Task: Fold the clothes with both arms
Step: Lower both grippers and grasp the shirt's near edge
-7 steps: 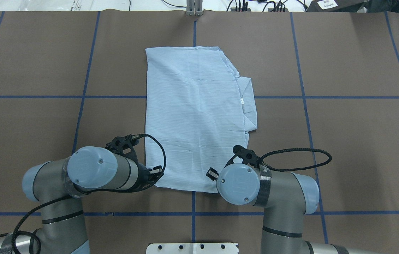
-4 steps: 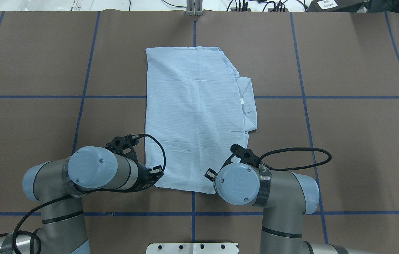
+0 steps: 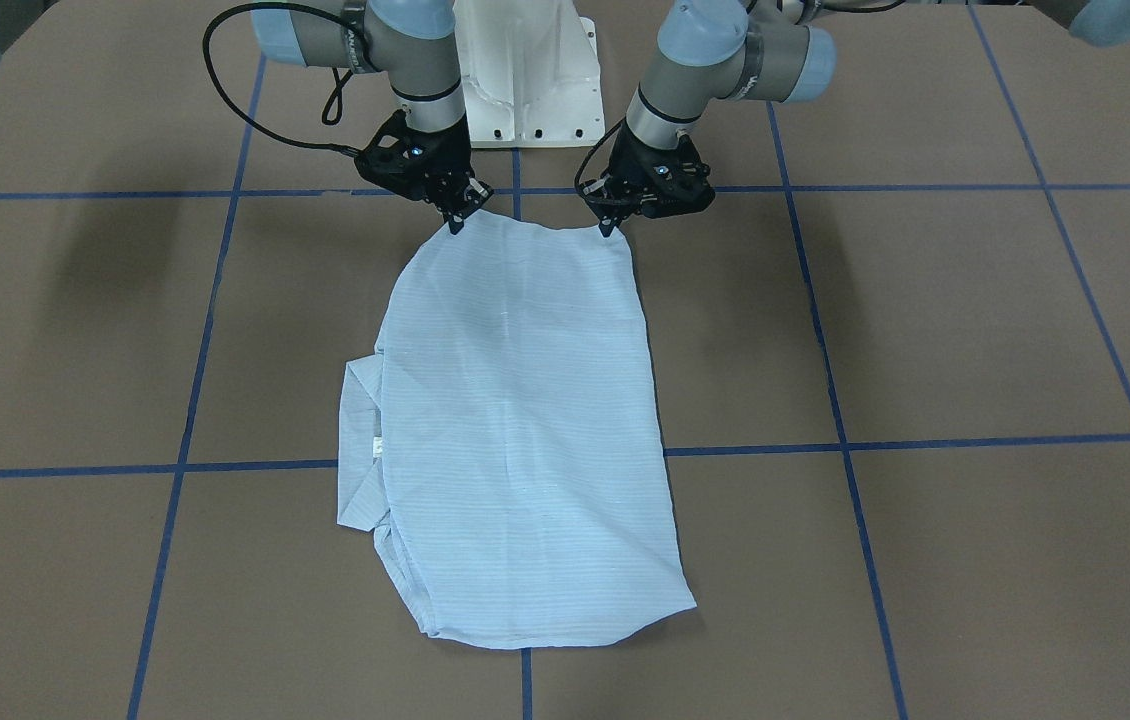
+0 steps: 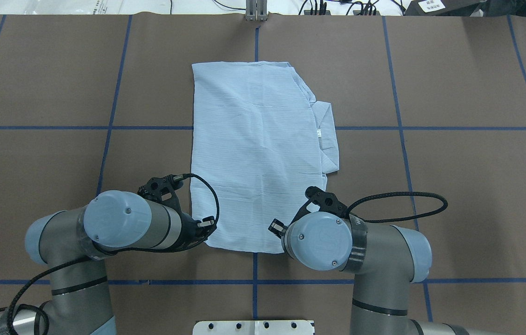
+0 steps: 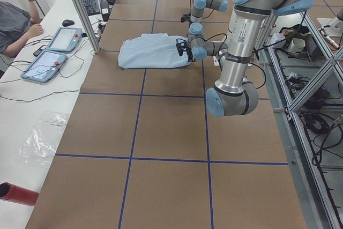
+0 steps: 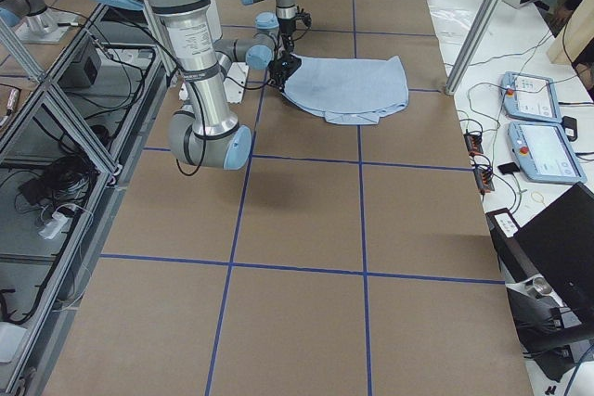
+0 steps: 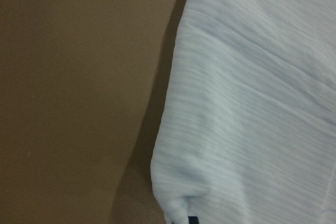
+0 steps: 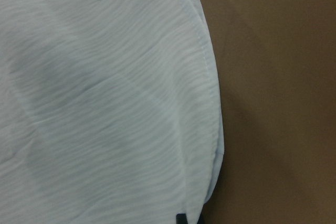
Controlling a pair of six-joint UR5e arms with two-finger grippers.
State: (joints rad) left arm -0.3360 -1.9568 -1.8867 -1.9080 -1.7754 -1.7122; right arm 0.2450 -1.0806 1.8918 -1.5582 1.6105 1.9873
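Note:
The pale blue striped shirt (image 3: 525, 420) lies folded into a long rectangle on the brown table (image 4: 454, 186). Its collar (image 4: 328, 135) with the small white label sticks out on the robot's right side. My left gripper (image 3: 608, 228) is shut on the shirt's near left corner. My right gripper (image 3: 454, 222) is shut on the near right corner. Both corners are drawn up to the fingertips, and the near hem sags between them. In the overhead view the wrists hide the fingers. Each wrist view shows the cloth (image 7: 252, 103) (image 8: 105, 103) running to a dark fingertip at the bottom edge.
The white pedestal base (image 3: 525, 90) stands just behind the grippers. Blue tape lines (image 4: 104, 127) grid the table. A metal post (image 4: 256, 11) stands at the far edge. Beyond it, a side bench holds tablets (image 5: 53, 52), with a seated person (image 5: 13, 25) there.
Both arms have shifted slightly, the right elbow moving outward. The shirt's near edge has drawn in and up a little at the held corners. The rest of the shirt lies as before.

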